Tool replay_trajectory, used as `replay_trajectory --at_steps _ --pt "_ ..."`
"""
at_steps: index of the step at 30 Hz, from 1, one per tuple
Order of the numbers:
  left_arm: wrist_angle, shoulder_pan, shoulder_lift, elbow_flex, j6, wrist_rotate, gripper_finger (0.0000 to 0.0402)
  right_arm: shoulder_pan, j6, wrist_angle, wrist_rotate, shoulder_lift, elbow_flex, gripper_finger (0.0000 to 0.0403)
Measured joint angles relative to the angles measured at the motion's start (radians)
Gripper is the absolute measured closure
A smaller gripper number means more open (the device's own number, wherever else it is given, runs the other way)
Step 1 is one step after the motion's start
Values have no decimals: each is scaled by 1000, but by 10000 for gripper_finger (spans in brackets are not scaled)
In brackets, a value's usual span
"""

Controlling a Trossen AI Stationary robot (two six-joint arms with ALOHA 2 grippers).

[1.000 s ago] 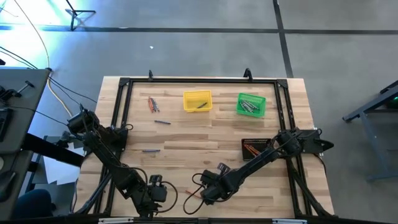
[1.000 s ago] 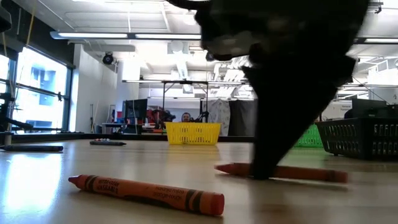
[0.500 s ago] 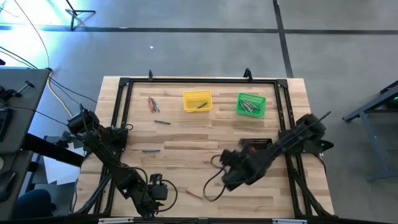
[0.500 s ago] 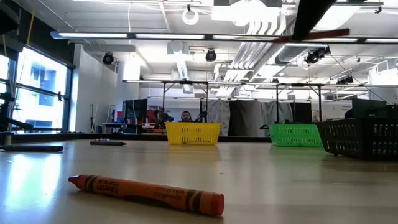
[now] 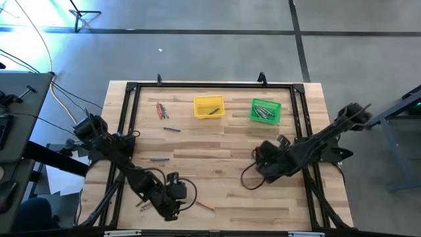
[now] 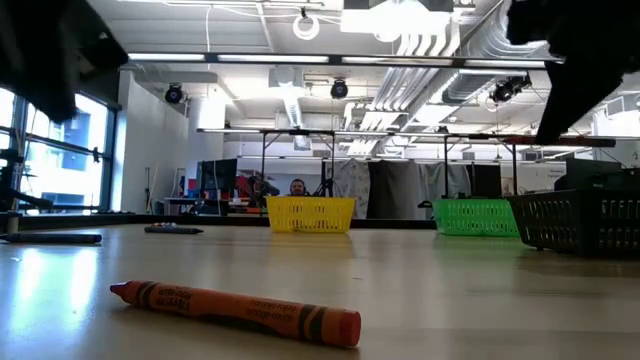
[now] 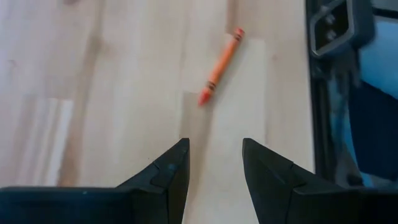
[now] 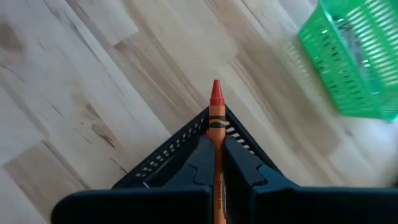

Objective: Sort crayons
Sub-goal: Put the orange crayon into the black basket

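Wooden table held three bins. Right gripper pinched an orange crayon over the black bin, between three and four o'clock; release probably came next. Left gripper, at seven o'clock, was spread.

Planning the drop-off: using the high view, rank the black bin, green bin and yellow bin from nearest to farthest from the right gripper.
Right gripper holds an orange crayon.
1. Black bin: directly beneath the gripper.
2. Green bin: at the far edge, right side.
3. Yellow bin: at the far edge, centre.

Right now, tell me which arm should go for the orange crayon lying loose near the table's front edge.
Left. Its open claw hangs empty just short of that loose crayon. The right claw is shut on another orange crayon, over the black bin.
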Motion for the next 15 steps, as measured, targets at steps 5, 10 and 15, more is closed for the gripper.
replay_trajectory --at_steps 5,10,15 --pt "35 44 0 0 0 -37 268 0 -1 189 22 -183 -213 400" --pt "131 69 0 0 67 -42 268 3 28 365 20 -302 -398 400" --pt "220 80 0 0 144 -47 268 3 41 428 -1 -354 -478 401"
